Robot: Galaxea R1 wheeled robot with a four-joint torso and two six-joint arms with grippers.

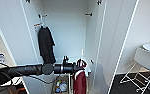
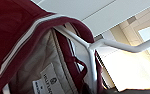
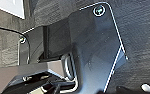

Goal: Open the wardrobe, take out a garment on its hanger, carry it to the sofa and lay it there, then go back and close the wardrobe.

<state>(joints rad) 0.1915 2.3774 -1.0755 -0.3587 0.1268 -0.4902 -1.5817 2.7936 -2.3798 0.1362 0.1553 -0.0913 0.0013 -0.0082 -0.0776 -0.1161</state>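
Observation:
The wardrobe [image 1: 66,30] stands open in front of me, its white inside showing black pegs near the top. My left arm reaches in from the left at mid height. Its gripper [image 1: 77,67] is shut on the hanger [image 2: 91,55], a thin white one. From the hanger the maroon garment [image 1: 80,80] hangs down in front of the wardrobe's lower part. In the left wrist view the garment's collar [image 2: 16,25] with its white stripes and a label sits very close. The sofa is out of sight.
An all-black long garment [image 1: 46,45] hangs inside the wardrobe at the left. The right door [image 1: 113,37] swings out toward me. A white seat on wire legs [image 1: 148,58] stands at the right on dark floor. A box of colourful items [image 1: 60,86] lies below my arm.

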